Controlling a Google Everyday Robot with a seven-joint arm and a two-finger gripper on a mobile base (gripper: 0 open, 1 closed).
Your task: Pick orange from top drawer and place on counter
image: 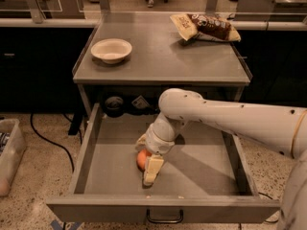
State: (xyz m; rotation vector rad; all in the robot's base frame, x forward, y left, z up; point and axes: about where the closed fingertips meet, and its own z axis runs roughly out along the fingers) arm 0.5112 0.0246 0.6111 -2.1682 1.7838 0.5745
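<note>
The top drawer (201, 174) is pulled open below the counter (163, 56). The orange (141, 160) lies on the drawer floor, left of centre. It is partly covered by my gripper (147, 163), which reaches down into the drawer from the right and sits right at the orange, low over the floor. My white arm (230, 121) crosses the right half of the drawer. The drawer's dark pull handle (164, 219) shows on its front.
A white bowl (111, 50) stands at the left of the counter and a chip bag (206, 27) lies at its back right. Dark items (115, 103) sit behind the drawer under the counter. A clear bin (8, 152) and cables lie on the floor at left.
</note>
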